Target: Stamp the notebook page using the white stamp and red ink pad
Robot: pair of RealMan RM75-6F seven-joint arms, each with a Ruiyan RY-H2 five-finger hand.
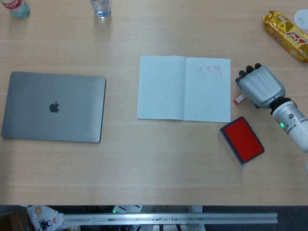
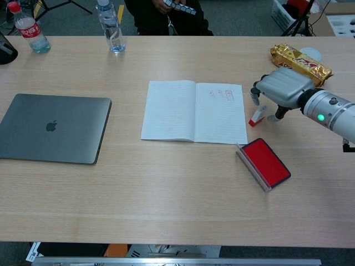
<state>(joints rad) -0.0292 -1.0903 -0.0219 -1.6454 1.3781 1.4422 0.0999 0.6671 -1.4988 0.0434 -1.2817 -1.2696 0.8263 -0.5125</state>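
Note:
The open notebook (image 1: pixel 184 88) lies flat at mid-table, with three red stamp marks (image 1: pixel 208 71) at the top of its right page. Just off its right edge the white stamp (image 1: pixel 239 99) with a red base lies tilted on the table (image 2: pixel 257 116). My right hand (image 1: pixel 260 86) hovers over and slightly right of it, fingers pointing down and apart; in the chest view (image 2: pixel 283 87) small gaps show between the fingers and the stamp. The red ink pad (image 1: pixel 242 140) sits open in front of the stamp. My left hand is in neither view.
A closed grey laptop (image 1: pixel 54 107) lies at the left. A gold snack pack (image 1: pixel 285 34) is at the far right behind my hand. Two bottles (image 2: pixel 111 26) (image 2: pixel 28 27) stand along the far edge, where a person (image 2: pixel 166 14) is.

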